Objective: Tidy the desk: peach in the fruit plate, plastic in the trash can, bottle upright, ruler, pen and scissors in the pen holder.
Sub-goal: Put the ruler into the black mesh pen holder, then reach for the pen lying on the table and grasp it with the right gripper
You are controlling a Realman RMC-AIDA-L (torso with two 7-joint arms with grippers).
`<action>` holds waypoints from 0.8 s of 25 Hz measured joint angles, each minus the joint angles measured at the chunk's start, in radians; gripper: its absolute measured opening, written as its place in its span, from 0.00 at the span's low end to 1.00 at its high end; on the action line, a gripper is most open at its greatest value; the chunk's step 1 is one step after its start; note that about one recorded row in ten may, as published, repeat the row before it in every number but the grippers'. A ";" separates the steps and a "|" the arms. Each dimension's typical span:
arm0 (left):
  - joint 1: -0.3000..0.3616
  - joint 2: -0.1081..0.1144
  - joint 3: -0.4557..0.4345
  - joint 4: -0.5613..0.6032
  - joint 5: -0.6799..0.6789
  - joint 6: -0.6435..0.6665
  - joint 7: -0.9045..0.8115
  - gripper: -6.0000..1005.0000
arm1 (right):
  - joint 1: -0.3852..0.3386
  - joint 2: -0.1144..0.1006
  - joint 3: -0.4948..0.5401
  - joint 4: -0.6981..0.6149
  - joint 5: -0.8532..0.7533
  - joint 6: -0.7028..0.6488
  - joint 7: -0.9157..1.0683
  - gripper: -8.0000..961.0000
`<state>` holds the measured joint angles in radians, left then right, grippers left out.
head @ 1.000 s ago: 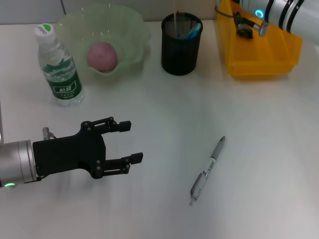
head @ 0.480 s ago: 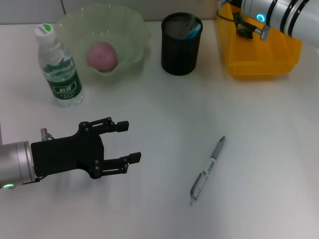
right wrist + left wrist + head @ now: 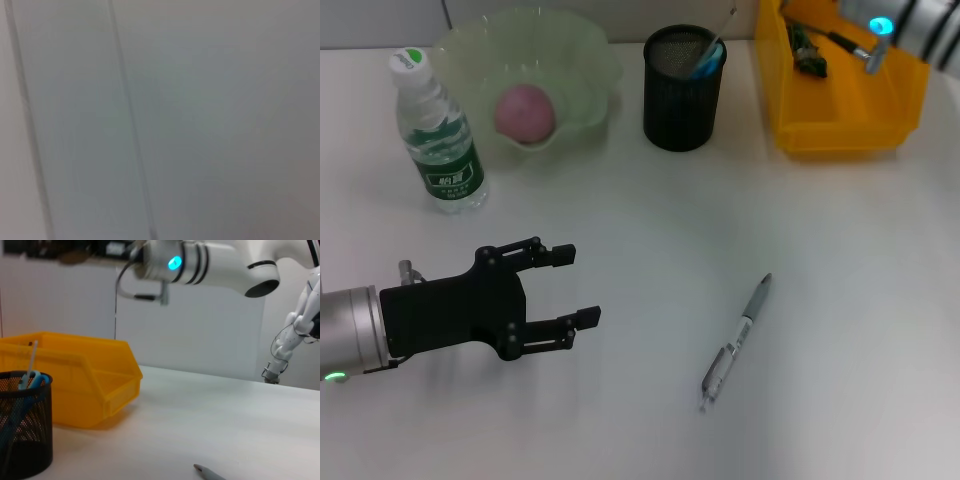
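Observation:
A grey pen (image 3: 738, 340) lies on the white desk right of my left gripper (image 3: 582, 285), which hovers open and empty low at the left; the pen's tip (image 3: 207, 472) shows in the left wrist view. The black mesh pen holder (image 3: 684, 90) (image 3: 25, 430) holds blue-handled scissors (image 3: 708, 62) and a thin ruler (image 3: 722, 28). A pink peach (image 3: 526, 112) rests in the green fruit plate (image 3: 585, 50). The bottle (image 3: 438, 135) stands upright. A crumpled piece of plastic (image 3: 807, 50) lies in the yellow bin (image 3: 840, 110). My right arm (image 3: 910, 15) is high above the bin's far right corner.
The yellow bin (image 3: 90, 390) sits at the back right, close beside the pen holder. Bare desk spreads between my left gripper and the pen and along the front edge. The right wrist view shows only a blank grey surface.
My right arm has pulled away from over the yellow bin toward the top right corner. My left gripper has barely shifted and stays open.

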<state>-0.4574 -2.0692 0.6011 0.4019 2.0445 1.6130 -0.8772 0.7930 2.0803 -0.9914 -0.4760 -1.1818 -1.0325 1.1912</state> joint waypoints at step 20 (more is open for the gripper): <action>0.005 0.005 0.000 0.010 -0.001 0.008 -0.034 0.77 | 0.016 -0.101 -0.008 -0.395 -0.865 -0.718 0.553 0.73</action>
<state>-0.4519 -2.0645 0.6014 0.4118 2.0430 1.6214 -0.9113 0.8088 1.9797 -0.9994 -0.8706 -2.0470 -1.7504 1.7441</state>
